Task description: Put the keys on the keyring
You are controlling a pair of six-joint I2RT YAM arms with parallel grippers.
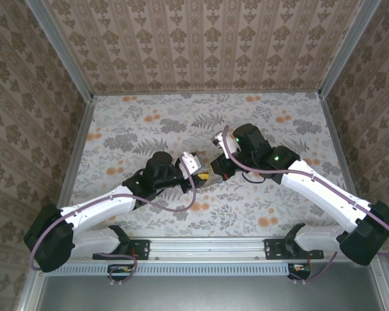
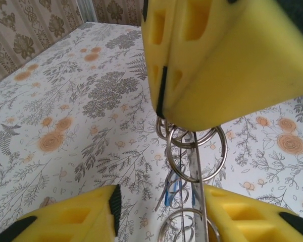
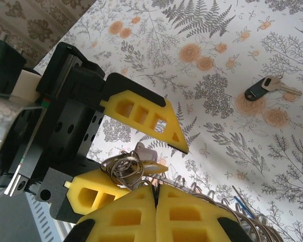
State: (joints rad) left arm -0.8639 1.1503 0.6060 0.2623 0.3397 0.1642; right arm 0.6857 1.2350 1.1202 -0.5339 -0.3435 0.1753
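My right gripper (image 3: 155,194) is shut on the keyring (image 3: 214,204), whose beaded rim curves out from between its yellow fingers. In the left wrist view the keyring (image 2: 198,176) shows edge-on as a thin upright strip, hanging under the shut right gripper (image 2: 161,108) with a bunch of silver split rings (image 2: 197,151) and a small key with a blue bit (image 2: 172,190). My left gripper (image 2: 161,201) stands open, one finger on each side of the hanging bunch. A key with a black head (image 3: 256,91) lies alone on the tablecloth. Both grippers meet mid-table (image 1: 206,171).
The floral tablecloth (image 1: 149,123) covers the table, with patterned walls (image 1: 201,39) on three sides. The left arm's black wrist block (image 3: 65,116) sits close against the right gripper's left side.
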